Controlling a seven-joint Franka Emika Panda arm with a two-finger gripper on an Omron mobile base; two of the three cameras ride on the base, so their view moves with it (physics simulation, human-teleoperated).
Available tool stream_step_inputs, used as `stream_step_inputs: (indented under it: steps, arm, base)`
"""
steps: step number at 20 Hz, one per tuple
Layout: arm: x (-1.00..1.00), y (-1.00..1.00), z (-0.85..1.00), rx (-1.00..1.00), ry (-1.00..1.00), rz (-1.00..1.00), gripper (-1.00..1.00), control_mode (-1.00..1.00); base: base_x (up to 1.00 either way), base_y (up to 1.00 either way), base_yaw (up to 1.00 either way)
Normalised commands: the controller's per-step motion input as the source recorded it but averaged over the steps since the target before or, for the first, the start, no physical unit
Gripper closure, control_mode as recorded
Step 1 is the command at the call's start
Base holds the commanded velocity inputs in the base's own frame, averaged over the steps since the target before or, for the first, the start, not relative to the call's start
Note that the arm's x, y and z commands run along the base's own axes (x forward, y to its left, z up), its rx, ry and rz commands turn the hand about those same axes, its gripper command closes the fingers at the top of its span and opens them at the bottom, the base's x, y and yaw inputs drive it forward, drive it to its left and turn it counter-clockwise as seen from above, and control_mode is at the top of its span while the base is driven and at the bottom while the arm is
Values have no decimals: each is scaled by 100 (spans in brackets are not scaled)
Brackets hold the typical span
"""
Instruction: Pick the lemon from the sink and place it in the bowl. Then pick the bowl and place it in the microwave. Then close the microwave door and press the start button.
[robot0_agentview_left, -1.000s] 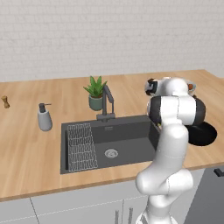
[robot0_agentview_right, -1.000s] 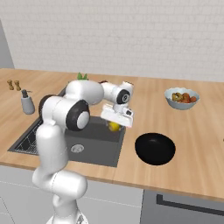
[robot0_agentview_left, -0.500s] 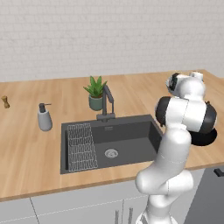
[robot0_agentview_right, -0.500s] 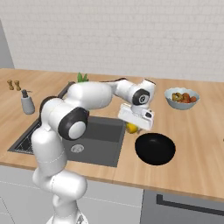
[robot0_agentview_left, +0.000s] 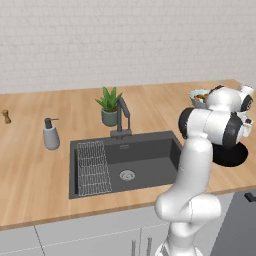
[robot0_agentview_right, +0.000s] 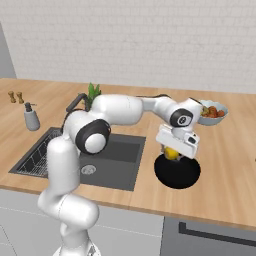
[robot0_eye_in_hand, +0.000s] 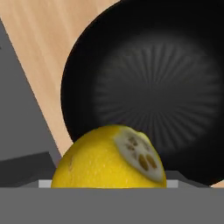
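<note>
The bright yellow lemon (robot0_agentview_right: 171, 154) hangs in my gripper (robot0_agentview_right: 172, 152), which is shut on it just above the left rim of the black bowl (robot0_agentview_right: 178, 173). In the hand view the lemon (robot0_eye_in_hand: 111, 158) sits close at the bottom, with the ribbed inside of the bowl (robot0_eye_in_hand: 175, 87) right beyond it. The bowl (robot0_agentview_left: 233, 155) stands on the wooden counter to the right of the sink (robot0_agentview_left: 145, 156), partly hidden by my arm in the left base view. The dark grey sink (robot0_agentview_right: 115, 160) holds nothing but its drain and wire rack. The microwave is out of view.
A dark faucet (robot0_agentview_left: 122, 118) and a potted plant (robot0_agentview_left: 110, 105) stand behind the sink, with a soap dispenser (robot0_agentview_left: 50, 135) to its left. A pale bowl (robot0_agentview_right: 212, 110) of colourful food sits behind the black bowl. The wire rack (robot0_agentview_left: 93, 167) lies in the sink's left half.
My arm has swung right, from above the sink's right side to above the black bowl's left rim, carrying the lemon along.
</note>
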Motion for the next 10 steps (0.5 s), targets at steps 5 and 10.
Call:
stream_step_inputs:
  steps: [5, 10]
  arm:
    - [32, -40, -49, 2, 5, 0, 100, -100]
    - [16, -22, -61, 1, 2, 0, 100, -100]
  base:
    - [0, 0, 0]
    - [0, 0, 0]
